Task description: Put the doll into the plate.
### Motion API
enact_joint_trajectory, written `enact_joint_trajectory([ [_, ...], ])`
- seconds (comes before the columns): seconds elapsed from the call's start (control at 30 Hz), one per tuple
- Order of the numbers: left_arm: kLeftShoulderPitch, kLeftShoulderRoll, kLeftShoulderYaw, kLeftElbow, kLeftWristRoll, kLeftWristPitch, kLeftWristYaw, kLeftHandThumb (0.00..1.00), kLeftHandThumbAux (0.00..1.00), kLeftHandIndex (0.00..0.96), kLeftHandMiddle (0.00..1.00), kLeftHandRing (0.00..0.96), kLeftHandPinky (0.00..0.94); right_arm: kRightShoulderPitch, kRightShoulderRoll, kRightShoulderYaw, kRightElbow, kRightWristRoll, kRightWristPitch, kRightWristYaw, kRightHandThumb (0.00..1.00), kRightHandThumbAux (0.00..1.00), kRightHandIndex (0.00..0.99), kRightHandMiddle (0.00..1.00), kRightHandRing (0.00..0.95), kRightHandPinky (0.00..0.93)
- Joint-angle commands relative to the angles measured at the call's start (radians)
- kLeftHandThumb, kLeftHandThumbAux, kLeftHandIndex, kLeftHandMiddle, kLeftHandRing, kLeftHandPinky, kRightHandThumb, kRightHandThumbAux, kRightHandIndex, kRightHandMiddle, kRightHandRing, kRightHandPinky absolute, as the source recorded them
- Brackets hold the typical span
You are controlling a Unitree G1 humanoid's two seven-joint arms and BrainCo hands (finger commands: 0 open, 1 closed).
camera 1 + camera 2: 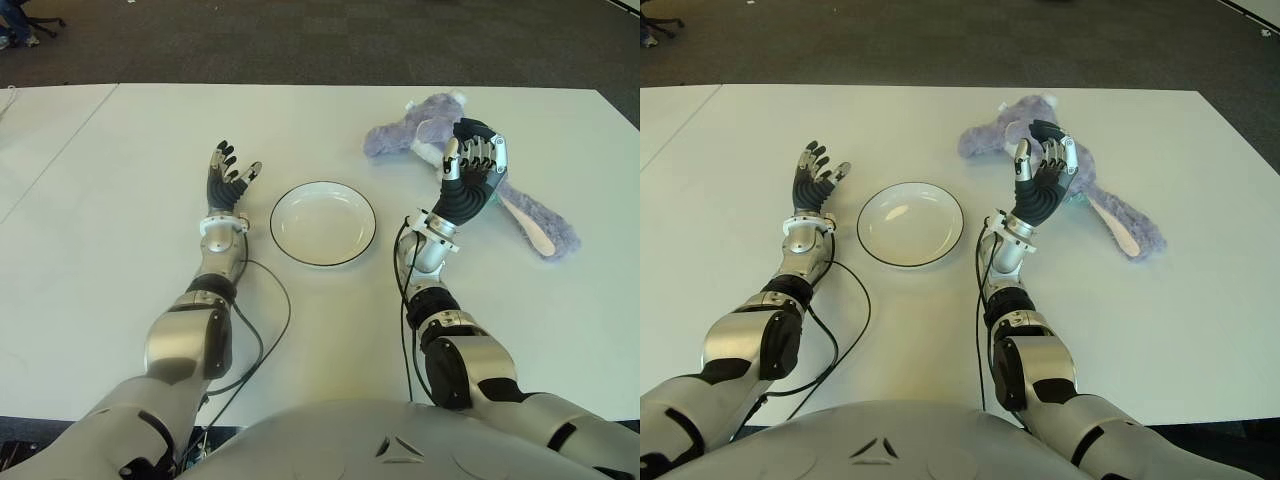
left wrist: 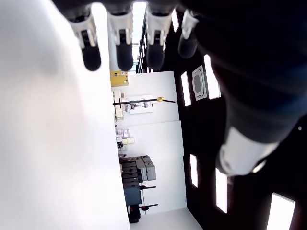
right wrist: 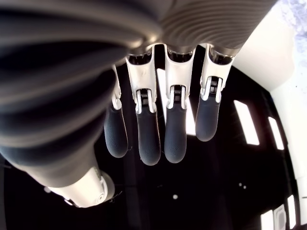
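A white counter (image 1: 120, 200) carries a white, dark-rimmed plate (image 1: 323, 223) near its middle and a purple plush doll (image 1: 430, 140) lying farther right.

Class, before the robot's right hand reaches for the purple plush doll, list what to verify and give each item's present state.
1. Purple plush doll on the white table, outside the plate: ok.
2. Round white plate with a dark rim holds nothing: ok.
3. Right hand fingers part-curled, holding nothing: ok.
4. Right hand touching the doll: no; it is held higher than the doll.
5. Left hand open, left of the plate, out of the path: ok.
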Motion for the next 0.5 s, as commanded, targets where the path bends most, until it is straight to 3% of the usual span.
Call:
enact_joint_trajectory([
  [0.03,0.192,-0.054,-0.01,0.127,0.015,0.094,-0.014,0.123,0.711,0.063,0.11,0.108,0.138,0.153,0.121,-0.027,0.025,-0.008,-0.021,-0.007,0.356,0.777,0.36,0.365,0.342,0.296],
  [0.13,0.191,-0.053,-0.009,0.127,0.014,0.097,-0.016,0.125,0.712,0.062,0.108,0.106,0.138,0.145,0.103,-0.025,-0.016,-0.043,0.018,-0.012,0.347,0.773,0.34,0.344,0.312,0.263],
  [0.17,0.19,-0.053,-0.009,0.127,0.013,0.098,-0.016,0.128,0.713,0.062,0.107,0.106,0.142,0.148,0.073,-0.023,-0.063,-0.105,0.075,-0.025,0.324,0.76,0.311,0.305,0.26,0.208],
  [0.2,0.189,-0.053,-0.009,0.127,0.013,0.099,-0.017,0.13,0.714,0.062,0.106,0.106,0.144,0.151,0.051,-0.021,-0.094,-0.15,0.116,-0.036,0.235,0.709,0.252,0.211,0.181,0.142],
  [0.23,0.189,-0.052,-0.009,0.128,0.014,0.1,-0.017,0.131,0.715,0.062,0.106,0.105,0.145,0.15,0.0,-0.005,-0.157,-0.251,0.222,-0.058,0.219,0.701,0.241,0.196,0.168,0.131],
  [0.27,0.189,-0.052,-0.009,0.128,0.014,0.1,-0.016,0.131,0.712,0.062,0.105,0.105,0.144,0.151,-0.033,0.006,-0.2,-0.319,0.296,-0.073,0.143,0.659,0.186,0.098,0.074,0.046],
  [0.33,0.189,-0.052,-0.009,0.128,0.014,0.099,-0.016,0.131,0.709,0.061,0.105,0.104,0.142,0.16,-0.078,0.036,-0.277,-0.453,0.452,-0.113,0.101,0.628,0.148,0.031,0.012,0.006],
  [0.37,0.188,-0.052,-0.009,0.128,0.015,0.099,-0.015,0.132,0.709,0.061,0.105,0.104,0.142,0.163,-0.083,0.043,-0.291,-0.479,0.484,-0.124,0.097,0.625,0.144,0.024,0.006,0.002],
  [0.5,0.186,-0.053,-0.007,0.128,0.012,0.102,-0.018,0.134,0.707,0.06,0.105,0.104,0.14,0.152,-0.141,0.083,-0.389,-0.646,0.75,-0.137,0.086,0.572,0.104,0.0,0.0,0.0],
])
